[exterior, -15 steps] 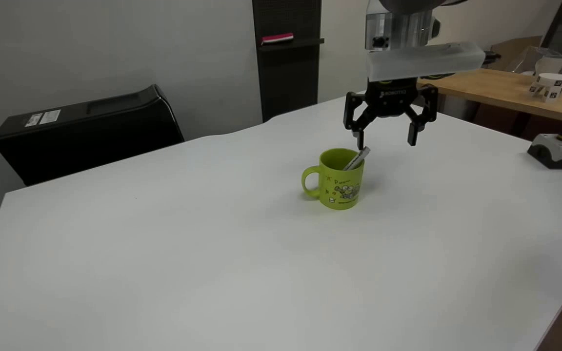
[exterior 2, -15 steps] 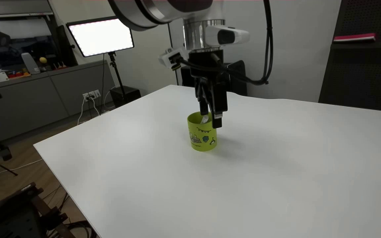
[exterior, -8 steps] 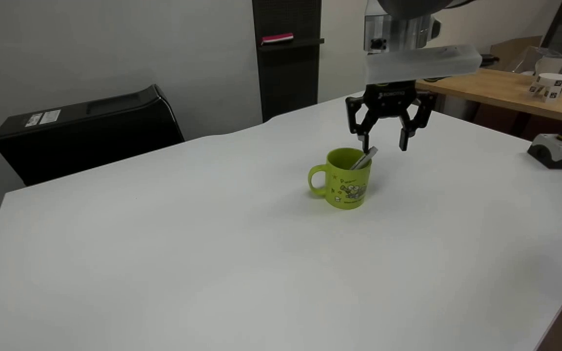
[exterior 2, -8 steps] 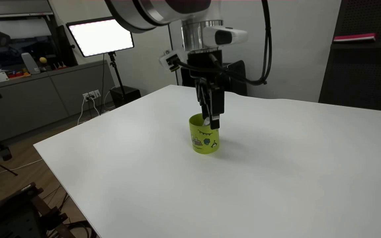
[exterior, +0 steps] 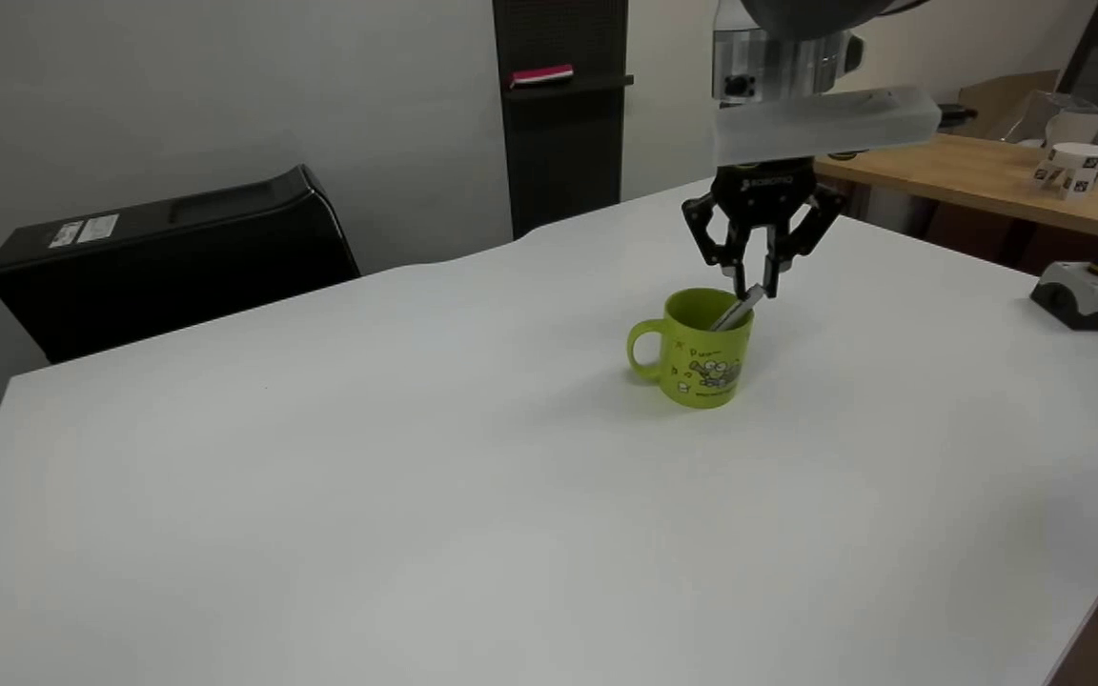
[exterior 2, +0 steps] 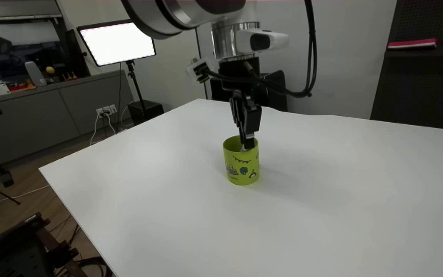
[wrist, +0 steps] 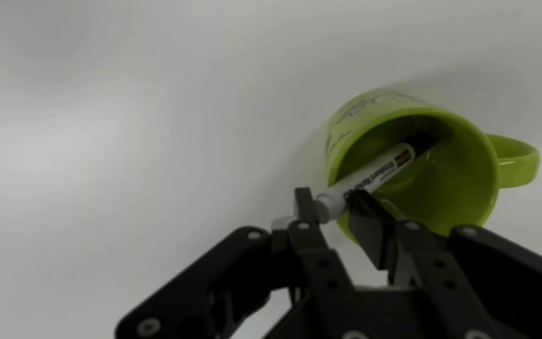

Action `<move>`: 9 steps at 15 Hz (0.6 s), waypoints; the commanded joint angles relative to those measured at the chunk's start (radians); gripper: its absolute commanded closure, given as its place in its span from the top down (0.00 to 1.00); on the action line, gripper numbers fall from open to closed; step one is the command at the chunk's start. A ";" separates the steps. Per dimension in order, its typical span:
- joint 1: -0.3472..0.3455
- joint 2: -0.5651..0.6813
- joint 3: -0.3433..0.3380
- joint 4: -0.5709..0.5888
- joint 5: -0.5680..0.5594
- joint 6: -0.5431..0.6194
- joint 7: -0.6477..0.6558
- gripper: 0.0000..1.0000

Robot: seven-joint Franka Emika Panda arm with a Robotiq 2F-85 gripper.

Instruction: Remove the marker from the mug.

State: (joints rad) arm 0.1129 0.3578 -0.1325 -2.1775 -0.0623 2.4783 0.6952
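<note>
The lime-green mug [exterior: 692, 367] stands upright on the white table, its handle [wrist: 518, 165] pointing away from my gripper. Slanting out over the rim is the white marker [wrist: 374, 175], whose dark lower end lies inside the mug. My gripper [wrist: 331, 200] points down at the rim, its fingertips on either side of the marker's upper end in the wrist view. One finger [wrist: 305, 205] lies against that end, and the opposite finger [wrist: 367, 212] covers part of the barrel. Whether both pads press on it cannot be seen. In an exterior view a fingertip [exterior 2: 248, 143] mostly hides the marker.
The white table [exterior: 368, 495] spreads around the mug. A black box-shaped device [exterior: 177, 248] is beyond its far edge. A grey and black switch box [exterior: 1094, 297] sits at the table's side. A lamp panel [exterior 2: 117, 42] stands behind in an exterior view.
From wide apart, the fingers have drawn together around the marker's upper end. The mug and marker have slid across the table, rightward in both exterior views, while the wrist has hardly moved.
</note>
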 commanded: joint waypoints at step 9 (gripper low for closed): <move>0.023 -0.090 -0.009 -0.026 -0.075 0.001 0.050 0.04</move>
State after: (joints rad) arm 0.1200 0.3213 -0.1335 -2.1794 -0.0948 2.4818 0.6977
